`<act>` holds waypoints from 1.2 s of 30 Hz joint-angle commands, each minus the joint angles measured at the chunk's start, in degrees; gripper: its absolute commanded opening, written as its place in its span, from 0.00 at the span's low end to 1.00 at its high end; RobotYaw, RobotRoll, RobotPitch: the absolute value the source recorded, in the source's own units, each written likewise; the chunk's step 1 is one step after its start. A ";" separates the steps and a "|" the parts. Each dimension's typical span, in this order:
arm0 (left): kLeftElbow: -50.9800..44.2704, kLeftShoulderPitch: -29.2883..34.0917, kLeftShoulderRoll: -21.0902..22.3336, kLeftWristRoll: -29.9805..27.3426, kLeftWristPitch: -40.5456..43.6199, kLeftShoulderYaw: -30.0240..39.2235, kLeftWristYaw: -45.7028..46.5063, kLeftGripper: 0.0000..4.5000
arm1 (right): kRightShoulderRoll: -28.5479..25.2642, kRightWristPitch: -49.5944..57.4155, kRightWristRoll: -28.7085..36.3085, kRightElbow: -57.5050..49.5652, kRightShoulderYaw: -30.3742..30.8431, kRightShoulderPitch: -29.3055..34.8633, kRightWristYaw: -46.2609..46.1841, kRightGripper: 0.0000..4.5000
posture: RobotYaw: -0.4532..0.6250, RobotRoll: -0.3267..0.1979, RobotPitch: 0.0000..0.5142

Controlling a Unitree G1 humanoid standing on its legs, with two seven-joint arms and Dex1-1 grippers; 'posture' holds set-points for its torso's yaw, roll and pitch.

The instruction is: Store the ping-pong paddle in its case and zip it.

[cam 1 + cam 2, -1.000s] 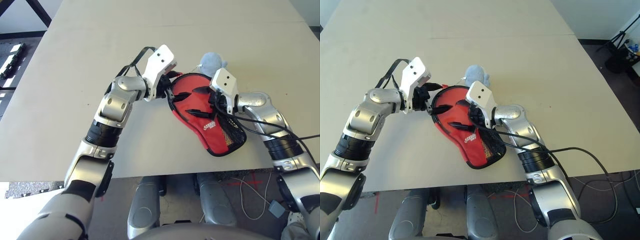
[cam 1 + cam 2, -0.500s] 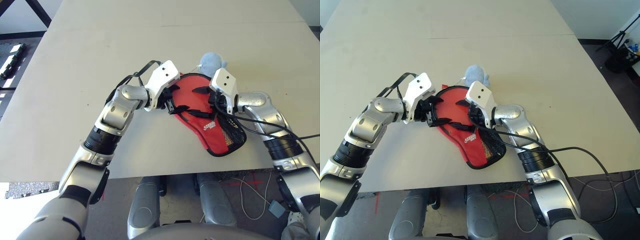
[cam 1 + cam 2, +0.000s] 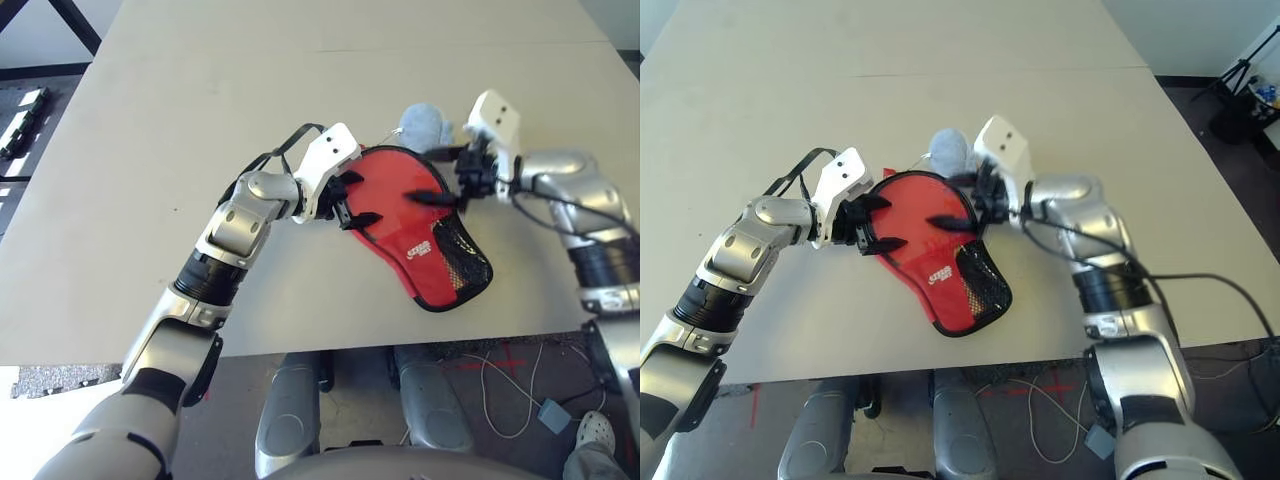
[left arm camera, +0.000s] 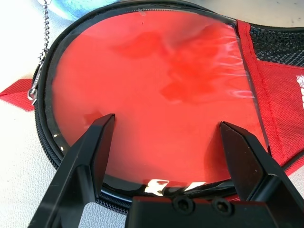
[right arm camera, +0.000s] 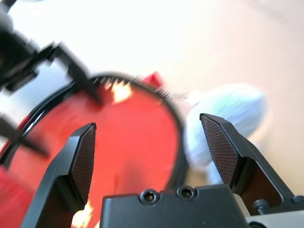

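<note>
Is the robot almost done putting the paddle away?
Looks nearly done. The case lies flat on the table, and through its clear round window the left wrist view shows a red face, likely the paddle, already inside. Nothing is in hand: the left end effector hovers open over the round end, and the right end effector is open beside it. Whether the zip is fully shut, I cannot tell.
</note>
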 commanded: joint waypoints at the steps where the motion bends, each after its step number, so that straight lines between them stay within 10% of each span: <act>1: 1.66 1.49 0.06 0.48 1.15 -2.05 -0.26 1.00 | 1.61 -3.88 -2.14 7.51 -1.18 -3.57 -4.79 1.00 | 0.40 0.62 0.60; 20: 0.64 1.73 0.04 0.34 2.39 -2.09 0.31 1.00 | 10.32 -15.77 -13.29 41.47 1.19 -13.88 -16.57 1.00 | 0.43 0.62 0.60; 36: 1.39 0.96 -0.87 0.57 6.05 -3.38 0.89 1.00 | 7.35 -15.92 -13.48 42.21 -0.48 -14.09 -15.74 0.16 | 0.42 0.62 0.60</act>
